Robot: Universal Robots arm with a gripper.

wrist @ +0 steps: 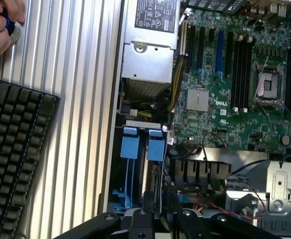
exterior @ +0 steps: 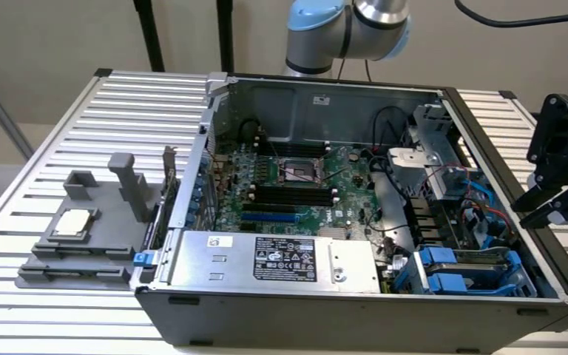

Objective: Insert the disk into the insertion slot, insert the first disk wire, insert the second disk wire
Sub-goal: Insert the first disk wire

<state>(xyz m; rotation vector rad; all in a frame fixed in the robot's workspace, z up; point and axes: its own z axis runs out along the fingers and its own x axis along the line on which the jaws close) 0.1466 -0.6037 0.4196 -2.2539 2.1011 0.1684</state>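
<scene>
- Grey fixture (exterior: pixel 86 237) lies on the slatted worktop (exterior: pixel 116 111), at the exterior view's left.
- Insertion slot (exterior: pixel 472 270), blue-tabbed, sits in the open case's (exterior: pixel 363 307) near right corner.
- Hand (exterior: pixel 546 211) hovers released and empty just right of the slot.

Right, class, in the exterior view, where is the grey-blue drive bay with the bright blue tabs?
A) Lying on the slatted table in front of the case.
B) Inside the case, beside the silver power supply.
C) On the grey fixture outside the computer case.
B: the insertion slot, with its blue tabs, sits inside the case, right next to the power supply, in the corner on the exterior view's right.
</scene>
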